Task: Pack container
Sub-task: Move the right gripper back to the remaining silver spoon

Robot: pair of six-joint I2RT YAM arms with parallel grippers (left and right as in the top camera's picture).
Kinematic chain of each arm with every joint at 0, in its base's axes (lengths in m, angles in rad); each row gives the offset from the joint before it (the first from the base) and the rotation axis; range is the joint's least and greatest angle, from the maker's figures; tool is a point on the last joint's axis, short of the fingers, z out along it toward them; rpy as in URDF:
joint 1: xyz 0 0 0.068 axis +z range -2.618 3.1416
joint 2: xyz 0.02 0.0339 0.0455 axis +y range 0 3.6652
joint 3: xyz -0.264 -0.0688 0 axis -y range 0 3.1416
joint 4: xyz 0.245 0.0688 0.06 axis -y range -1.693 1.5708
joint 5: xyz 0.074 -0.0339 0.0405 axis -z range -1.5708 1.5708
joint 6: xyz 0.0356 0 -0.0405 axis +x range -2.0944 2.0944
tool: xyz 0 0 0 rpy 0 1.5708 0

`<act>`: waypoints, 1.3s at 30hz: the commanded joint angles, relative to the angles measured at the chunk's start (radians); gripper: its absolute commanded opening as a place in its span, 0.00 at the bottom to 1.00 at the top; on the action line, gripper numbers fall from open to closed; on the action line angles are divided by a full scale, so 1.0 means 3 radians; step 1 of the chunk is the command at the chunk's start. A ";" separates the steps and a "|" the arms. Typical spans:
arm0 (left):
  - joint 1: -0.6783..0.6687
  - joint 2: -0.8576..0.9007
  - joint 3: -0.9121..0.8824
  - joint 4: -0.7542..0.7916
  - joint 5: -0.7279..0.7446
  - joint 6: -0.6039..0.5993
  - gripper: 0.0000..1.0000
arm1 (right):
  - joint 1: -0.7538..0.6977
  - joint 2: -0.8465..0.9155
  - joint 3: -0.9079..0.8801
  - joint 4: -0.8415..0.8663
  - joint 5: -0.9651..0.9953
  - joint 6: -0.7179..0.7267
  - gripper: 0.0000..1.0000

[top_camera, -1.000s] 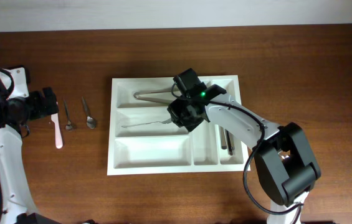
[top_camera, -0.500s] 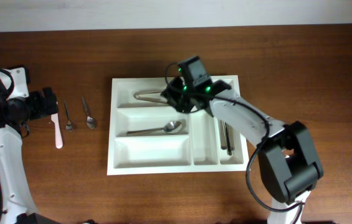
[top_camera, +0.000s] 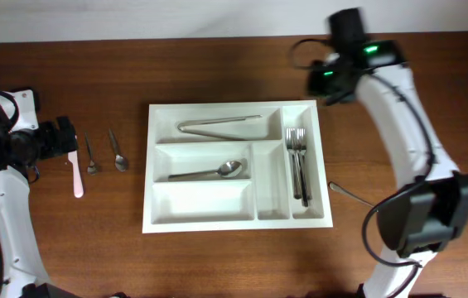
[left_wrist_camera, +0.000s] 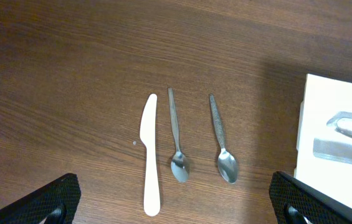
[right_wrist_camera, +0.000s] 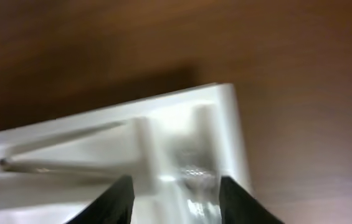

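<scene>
The white cutlery tray (top_camera: 234, 226) lies at the table's centre. It holds metal tongs (top_camera: 217, 125) in the top long compartment, a spoon (top_camera: 209, 172) in the middle one and forks (top_camera: 298, 161) in a narrow vertical one. My right gripper (top_camera: 318, 87) is open and empty, above the table just behind the tray's far right corner (right_wrist_camera: 225, 106); its wrist view is blurred. My left gripper (top_camera: 60, 139) is open and empty at the far left, above a white plastic knife (left_wrist_camera: 151, 155) and two teaspoons (left_wrist_camera: 176, 140) (left_wrist_camera: 221, 143).
Another metal utensil (top_camera: 351, 195) lies on the wood right of the tray, partly under my right arm. The tray's left edge (left_wrist_camera: 337, 112) with the tongs' end shows in the left wrist view.
My right gripper let go of the spoon in the middle compartment, then rose and swung away to the back right. The left arm has not moved.
</scene>
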 commanded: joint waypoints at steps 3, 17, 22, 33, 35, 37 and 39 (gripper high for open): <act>0.0009 -0.0025 0.0057 0.0000 0.0000 0.0043 0.99 | -0.0759 -0.0108 0.0350 -0.0729 0.0056 -0.0298 0.45; 0.0009 -0.0025 0.0057 0.0000 0.0000 0.0043 0.99 | -0.1367 -0.0306 0.0350 -0.1082 -0.0137 -0.0334 0.50; 0.0009 -0.0025 0.0057 0.0000 0.0001 0.0043 0.99 | -0.1373 -0.0459 0.0350 -0.1082 -0.0131 -0.0355 0.50; 0.0009 -0.0025 0.0057 0.0000 0.0001 0.0043 0.99 | -0.1326 -0.1844 -0.0179 -0.0963 0.0216 -0.0064 0.56; 0.0009 -0.0025 0.0057 0.0000 0.0001 0.0043 0.99 | -0.1328 -0.2087 -0.0472 -0.0961 0.0348 0.0126 0.59; 0.0009 -0.0025 0.0057 0.0000 0.0001 0.0043 0.99 | -0.1328 -0.2280 -0.0805 -0.0959 0.0439 0.0266 0.61; 0.0009 -0.0025 0.0057 0.0000 0.0001 0.0043 0.99 | -0.1328 -0.2445 -0.1202 -0.0941 0.0511 0.0393 0.65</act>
